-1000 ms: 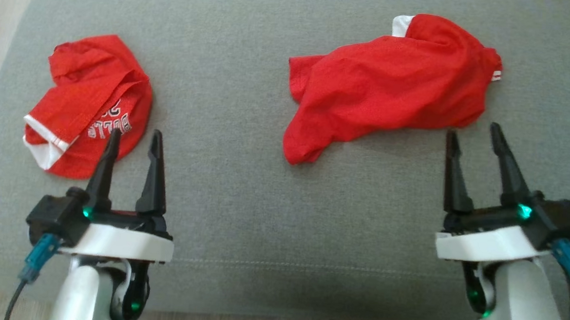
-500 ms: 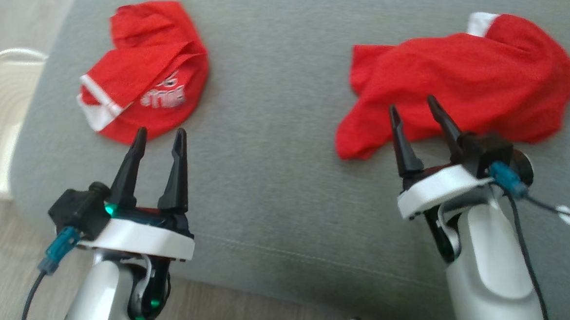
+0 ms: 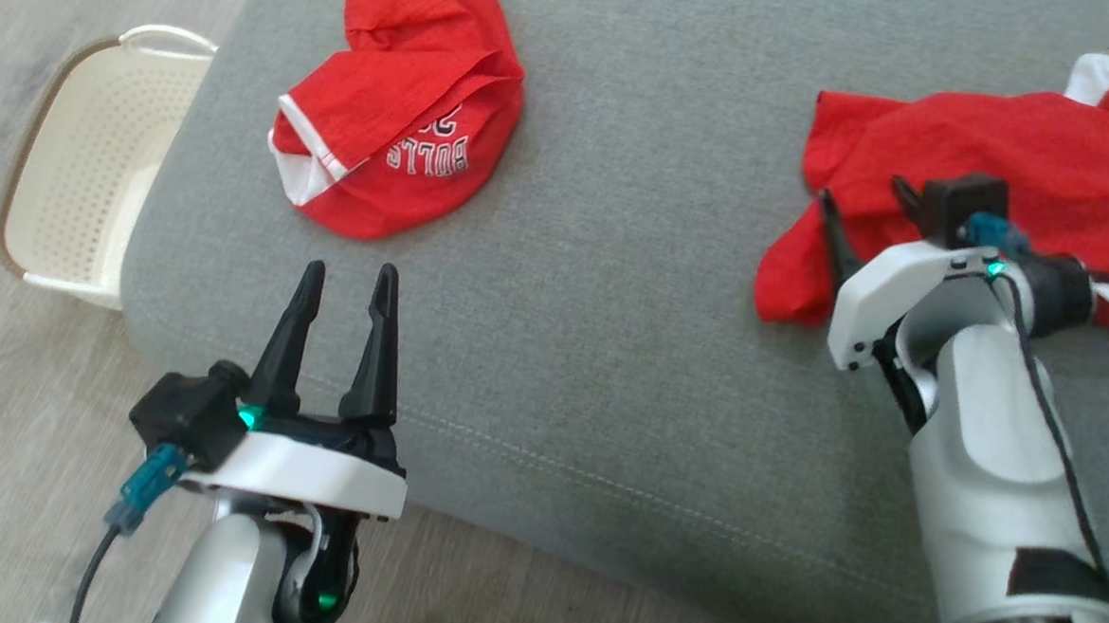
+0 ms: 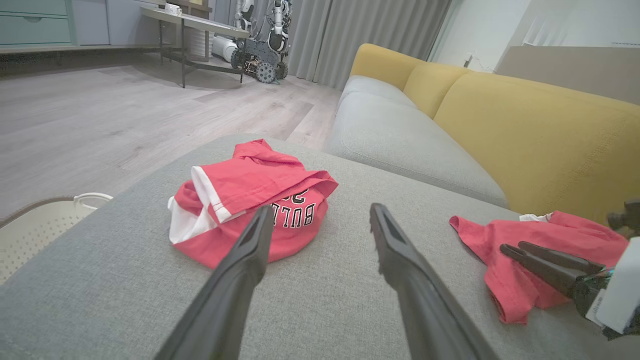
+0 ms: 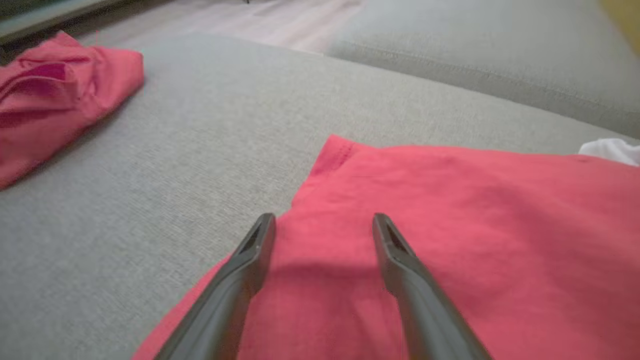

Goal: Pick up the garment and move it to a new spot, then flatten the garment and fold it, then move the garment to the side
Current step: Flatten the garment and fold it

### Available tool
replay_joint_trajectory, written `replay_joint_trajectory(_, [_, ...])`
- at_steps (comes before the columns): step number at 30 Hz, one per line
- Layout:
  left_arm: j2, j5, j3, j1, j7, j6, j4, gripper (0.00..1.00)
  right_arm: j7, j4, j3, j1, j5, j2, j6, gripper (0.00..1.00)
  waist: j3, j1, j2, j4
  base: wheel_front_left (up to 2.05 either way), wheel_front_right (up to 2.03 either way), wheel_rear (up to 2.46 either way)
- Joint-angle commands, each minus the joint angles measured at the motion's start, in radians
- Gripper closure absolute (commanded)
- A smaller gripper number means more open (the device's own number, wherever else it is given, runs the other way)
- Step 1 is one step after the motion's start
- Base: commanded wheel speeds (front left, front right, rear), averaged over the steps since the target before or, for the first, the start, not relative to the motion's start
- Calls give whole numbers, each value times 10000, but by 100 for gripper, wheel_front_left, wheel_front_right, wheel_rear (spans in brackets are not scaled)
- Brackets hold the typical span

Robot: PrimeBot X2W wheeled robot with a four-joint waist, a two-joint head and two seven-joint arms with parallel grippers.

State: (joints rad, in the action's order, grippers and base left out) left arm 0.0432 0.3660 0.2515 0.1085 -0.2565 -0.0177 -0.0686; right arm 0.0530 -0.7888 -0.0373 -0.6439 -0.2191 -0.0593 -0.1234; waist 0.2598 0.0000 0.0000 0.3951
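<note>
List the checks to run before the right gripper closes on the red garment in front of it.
1. The right gripper is open: ok.
2. Its fingers are over the crumpled garment, near its edge: ok.
3. Fingertips touch the cloth: cannot tell.
4. The left gripper is open and apart from the lettered garment: ok.
5. The crumpled garment lies flat: not ok, bunched.

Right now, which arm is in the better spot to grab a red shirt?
Right. The right tool is open, just over an edge of the plain red shirt. The left tool, also open, is over bare grey cushion, short of the lettered shirt.
</note>
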Motion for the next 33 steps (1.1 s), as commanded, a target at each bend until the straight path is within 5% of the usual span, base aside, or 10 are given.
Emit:
replay_joint_trajectory(1, [70, 54, -256, 371, -53, 28, 343, 0, 189, 148, -111, -379, -212, 91, -73, 0, 48, 0, 0, 70, 0, 0, 0])
replay_joint_trajectory(13, [70, 280, -52, 439, -53, 133, 391, 0, 2000, -1185, 411, -1019, -1313, 91, -73, 2, 141, 0, 0, 195, 0, 0, 0])
replay_joint_trajectory(14, [70, 286, -43, 451, -53, 135, 387, 0, 2033, -1274, 441, -1035, -1332, 91, -73, 57, 142, 0, 0, 199, 0, 0, 0])
replay_joint_trajectory(15, [70, 295, -38, 462, -53, 131, 384, 0, 2011, -1340, 443, -1047, -1374, 91, -73, 100, 144, 0, 0, 203, 0, 0, 0])
replay_joint_trajectory(25, [70, 302, -92, 339, -53, 106, 304, 0, 558, -1792, -106, -1173, -1054, 86, -73, 100, -344, 0, 0, 233, 0, 0, 0])
replay_joint_trajectory(33, [70, 235, -88, 61, -53, 68, 229, 0, -974, -1078, -3624, -2338, 3071, 89, -73, 100, -1020, 0, 0, 178, 0, 0, 0])
